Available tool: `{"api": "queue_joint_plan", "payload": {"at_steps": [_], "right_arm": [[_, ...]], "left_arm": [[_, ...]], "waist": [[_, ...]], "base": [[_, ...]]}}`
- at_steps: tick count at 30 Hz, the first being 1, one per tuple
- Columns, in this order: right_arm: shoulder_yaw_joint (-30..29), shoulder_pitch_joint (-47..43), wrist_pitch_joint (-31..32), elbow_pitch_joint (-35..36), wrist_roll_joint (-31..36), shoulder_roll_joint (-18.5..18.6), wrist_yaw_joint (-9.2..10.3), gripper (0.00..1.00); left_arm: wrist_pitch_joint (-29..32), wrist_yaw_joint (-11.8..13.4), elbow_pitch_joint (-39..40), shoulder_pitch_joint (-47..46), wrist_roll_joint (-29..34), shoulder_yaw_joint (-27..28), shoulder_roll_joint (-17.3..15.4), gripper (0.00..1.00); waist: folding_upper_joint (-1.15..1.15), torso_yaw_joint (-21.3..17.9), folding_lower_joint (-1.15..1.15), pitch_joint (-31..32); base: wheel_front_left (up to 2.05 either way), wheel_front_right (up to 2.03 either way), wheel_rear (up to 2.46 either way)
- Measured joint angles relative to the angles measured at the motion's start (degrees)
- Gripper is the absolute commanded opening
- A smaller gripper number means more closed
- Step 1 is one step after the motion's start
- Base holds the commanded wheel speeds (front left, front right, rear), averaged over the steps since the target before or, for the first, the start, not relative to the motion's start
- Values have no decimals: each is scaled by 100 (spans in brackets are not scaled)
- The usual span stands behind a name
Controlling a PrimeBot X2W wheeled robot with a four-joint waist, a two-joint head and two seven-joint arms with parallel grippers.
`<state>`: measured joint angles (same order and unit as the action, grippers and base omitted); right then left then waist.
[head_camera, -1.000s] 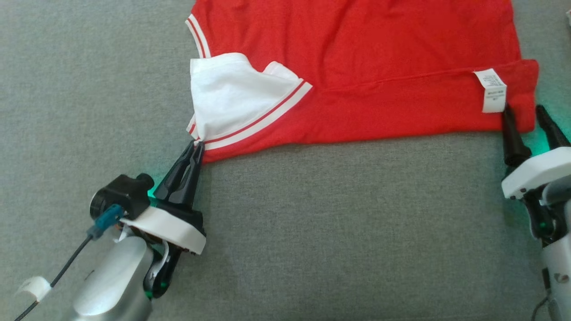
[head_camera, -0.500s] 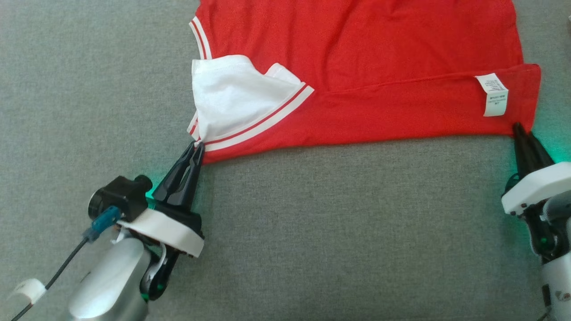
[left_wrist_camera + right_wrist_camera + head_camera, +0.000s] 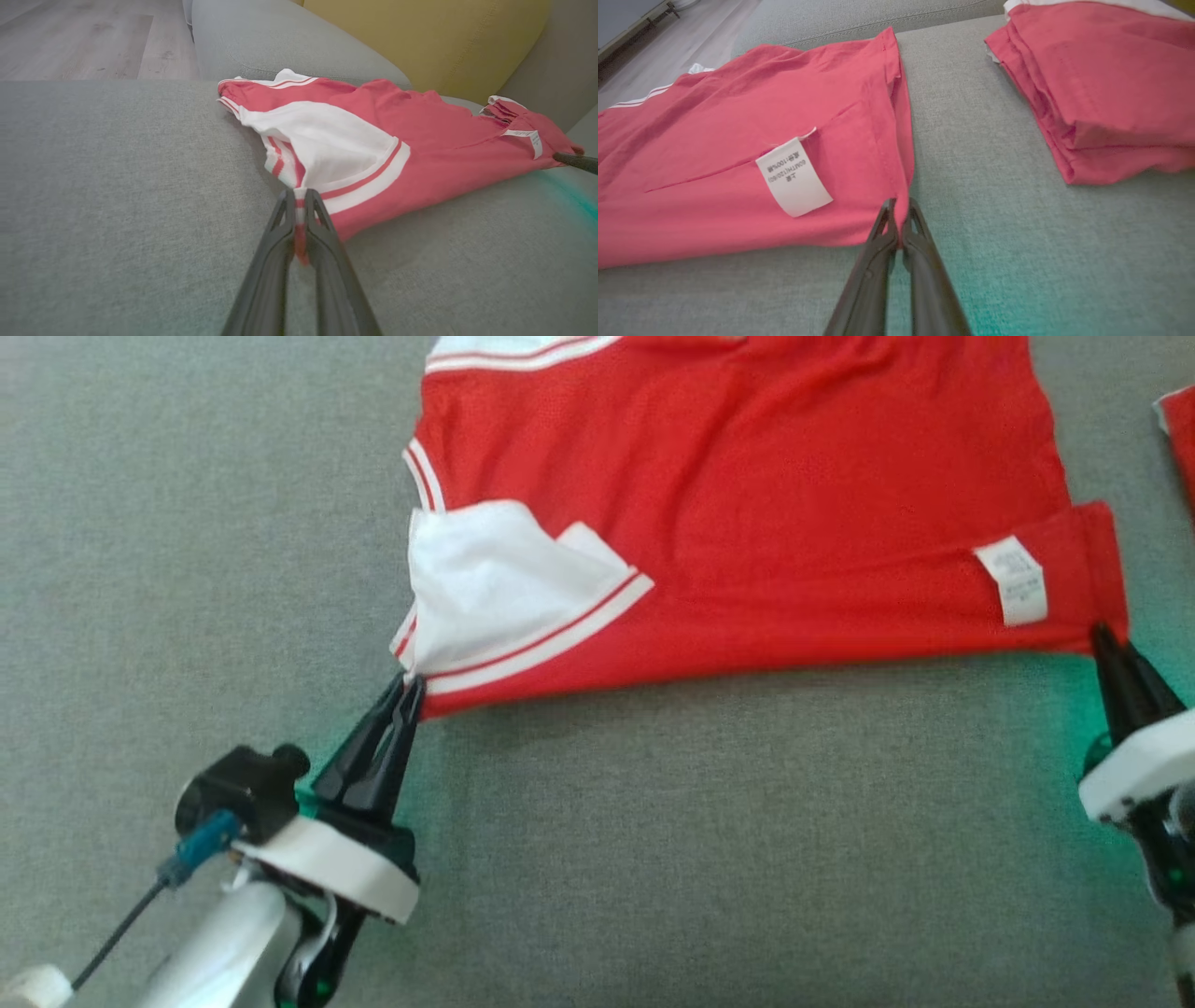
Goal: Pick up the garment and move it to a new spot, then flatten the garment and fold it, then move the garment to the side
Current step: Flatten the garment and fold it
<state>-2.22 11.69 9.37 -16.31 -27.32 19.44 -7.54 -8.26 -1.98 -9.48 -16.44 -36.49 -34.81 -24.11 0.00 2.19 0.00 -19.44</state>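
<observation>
Garment pinched at two corners on the grey sofa

One red garment (image 3: 747, 523) lies spread on the grey sofa seat (image 3: 653, 859). It has white parts with red and white stripes on the robot's left side.

Two grippers are at its near edge, one at each end. The left gripper (image 3: 408, 683) is squeezed tight on the near left corner, where the white part meets the striped band. In the left wrist view a bit of red and white cloth sits between its two dark fingers (image 3: 275, 242). The right gripper (image 3: 1102, 635) is squeezed tight too. It pinches the near right corner of the red cloth, just beside the white label (image 3: 1011, 581). In the right wrist view the red edge goes down between its fingers (image 3: 920, 261).

The cloth looks pulled between the two grips, and the near edge runs almost straight from one to the other.

There is one white label, with small print on it. One folded red pile (image 3: 1101, 84) lies on the seat to the right, apart from the garment. How many pieces are in the pile, I cannot tell. One yellow cushion (image 3: 420, 37) leans at the back of the sofa. A wooden floor (image 3: 70, 37) shows past the seat.
</observation>
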Motion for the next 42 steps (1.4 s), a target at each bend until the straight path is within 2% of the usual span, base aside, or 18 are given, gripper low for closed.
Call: {"api": "queue_joint_plan", "payload": {"at_steps": [14,23,24,25,26,27,28,29,30,35,36,39,42], "right_arm": [[-417,-1340,105,818,-40,78,0,0],[-555,-1783,225,1031,73,-156,0,0],[-563,-1796,224,1032,162,-162,0,19],[-588,-1801,222,1031,275,-170,0,79],[-615,-1800,205,1031,394,-180,0,100],[-646,-1800,156,1031,482,-199,0,100],[-678,-1796,113,1029,530,-218,0,100],[-692,-1788,77,1033,572,-221,0,100],[-704,-1786,41,1051,617,-223,0,100],[-715,-1668,-225,1268,799,-222,0,100],[-641,-1444,-517,1475,845,-207,0,100],[-530,-1204,-609,1700,894,-197,0,100],[-478,-982,-599,1927,927,-135,0,100]], "left_arm": [[149,342,799,1078,-133,-122,-194,0],[169,488,959,1340,-111,-249,-211,0],[169,498,939,1339,-109,-258,-207,0],[169,497,912,1335,-109,-272,-201,0],[169,494,877,1325,-109,-290,-196,0],[170,493,850,1321,-114,-292,-176,0],[186,493,828,1321,-138,-294,-154,10],[263,492,810,1316,-144,-316,-146,33],[324,494,801,1307,-144,-344,-147,100],[520,556,1024,1147,-138,-313,-255,100],[724,476,1372,699,-69,-198,-452,100],[1147,244,1606,-185,-70,11,-732,100],[1667,-130,1560,-1433,-177,186,-868,100]], "waist": [[0,5,0,247],[0,-18,-1,374],[0,-18,0,384],[0,-18,0,393],[0,-18,0,401],[0,-19,0,406],[0,-21,0,409],[0,-25,0,413],[0,-31,0,417],[0,-67,0,360],[0,-65,0,246],[0,-53,0,62],[0,-51,1,-194]], "base": [[0,0,0],[0,0,0],[0,0,0],[0,0,0],[0,0,0],[0,0,0],[0,0,0],[0,0,0],[0,0,0],[0,0,0],[0,0,0],[0,0,0],[0,0,0]]}}
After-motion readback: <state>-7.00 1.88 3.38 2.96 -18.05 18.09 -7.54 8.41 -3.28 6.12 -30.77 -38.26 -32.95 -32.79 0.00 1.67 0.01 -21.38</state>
